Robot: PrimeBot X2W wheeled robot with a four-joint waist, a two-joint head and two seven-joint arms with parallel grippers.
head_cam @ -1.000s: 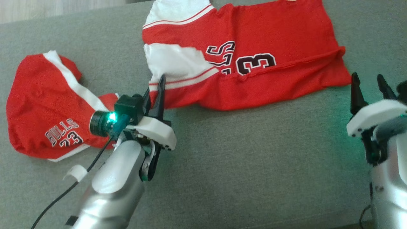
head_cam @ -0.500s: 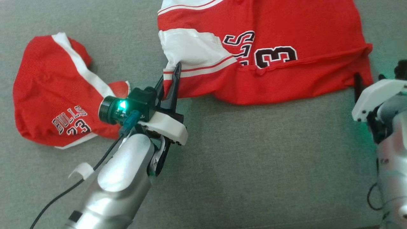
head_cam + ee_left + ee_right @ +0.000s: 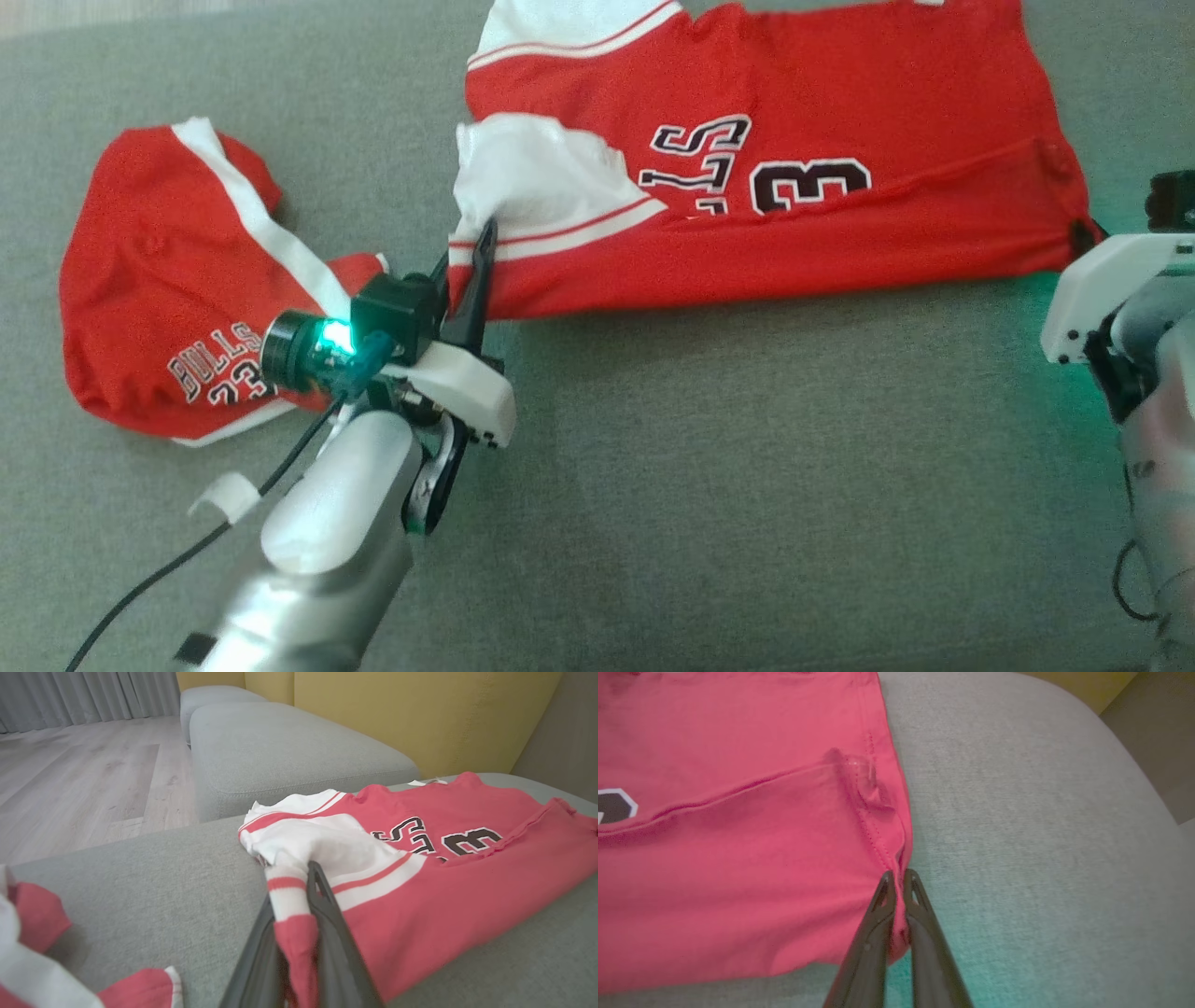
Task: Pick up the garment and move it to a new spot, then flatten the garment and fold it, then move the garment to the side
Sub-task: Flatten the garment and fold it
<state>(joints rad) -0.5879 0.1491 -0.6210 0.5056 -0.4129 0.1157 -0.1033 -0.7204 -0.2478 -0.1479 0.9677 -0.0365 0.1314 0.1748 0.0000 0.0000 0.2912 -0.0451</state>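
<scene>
- The silver left forearm (image 3: pixel 327 523) rises from the bottom of the head view, with a black cable (image 3: pixel 159 588) trailing off it. Its wrist camera (image 3: pixel 308 355) glows green.
- The pale right arm (image 3: pixel 1158 439) stands at the right edge of that view, casting a green tint on the grey cushion (image 3: pixel 747 485) beneath it.
- The left gripper (image 3: pixel 476 252) is closed on the garment. In the left wrist view a strip of red and white-banded cloth runs pinched between its two dark fingers.
- The right gripper (image 3: pixel 899 873) is likewise clamped on the garment, its fingertips nearly together on the near right corner, at the stitched side hem.
- The garment, a red jersey (image 3: pixel 868 103), lies spread on the cushion between the two grippers. Its near edge is stretched straight from one grip to the other.
- A fold ridge crosses the jersey and partly cuts through the black lettering and the number 23. The white sleeve is bunched just beyond the left gripper.
- A second red piece with a white stripe, the shorts (image 3: pixel 140 280), lies crumpled on the cushion to the left, apart from the jersey.
- Farther off, the left wrist view shows another grey ottoman (image 3: pixel 280 751), a yellow backrest (image 3: pixel 420 714), a wood floor (image 3: pixel 84 779) and grey curtains (image 3: pixel 84 695).
</scene>
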